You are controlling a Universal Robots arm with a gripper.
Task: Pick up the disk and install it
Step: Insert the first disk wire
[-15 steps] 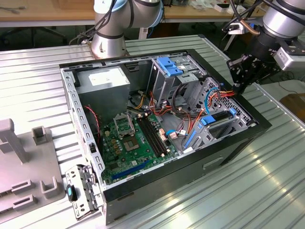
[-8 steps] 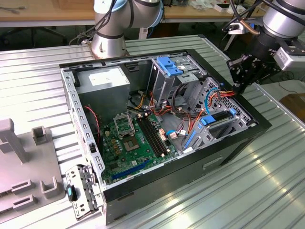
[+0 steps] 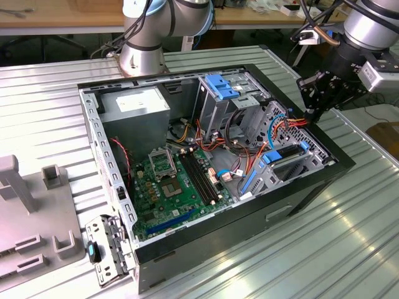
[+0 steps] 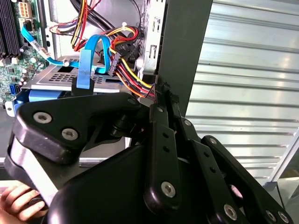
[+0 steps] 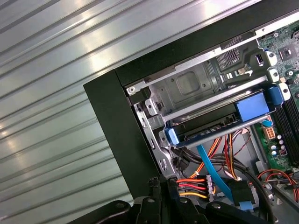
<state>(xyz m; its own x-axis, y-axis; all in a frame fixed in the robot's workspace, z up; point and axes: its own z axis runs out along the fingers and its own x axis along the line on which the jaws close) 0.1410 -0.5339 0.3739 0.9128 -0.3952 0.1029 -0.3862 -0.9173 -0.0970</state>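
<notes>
1. Gripper (image 4: 163, 91): black linkage fingers nearly closed at the tips, with a power cable bundle held between them. In the exterior view it (image 3: 313, 112) hangs over the computer case's rim on the exterior view's right.
2. A person's hand (image 4: 14, 203) shows just behind the gripper body in the second wrist view.
3. The fingertips sit close to the black case wall (image 4: 182, 46) and grip the red, yellow and orange power cable bundle (image 4: 131, 74). I cannot tell whether they touch the wall.
4. A blue flat data cable (image 5: 212, 172) runs beside that bundle in both wrist views.
5. Next out is the disk (image 5: 210, 127), a dark body with bright blue rails. It lies flat inside the grey metal drive cage (image 5: 187, 84) at the case corner, apart from the gripper. In the exterior view the disk (image 3: 288, 152) is in that cage, below the gripper.
6. Further in: green motherboard (image 3: 168, 180), then a blue bracket (image 3: 221, 84) atop a second grey cage, and the power supply (image 3: 134, 106).
7. The case stands on a ribbed metal table (image 3: 280, 261).
8. Farthest back: the base of another robot arm (image 3: 143, 43).
</notes>
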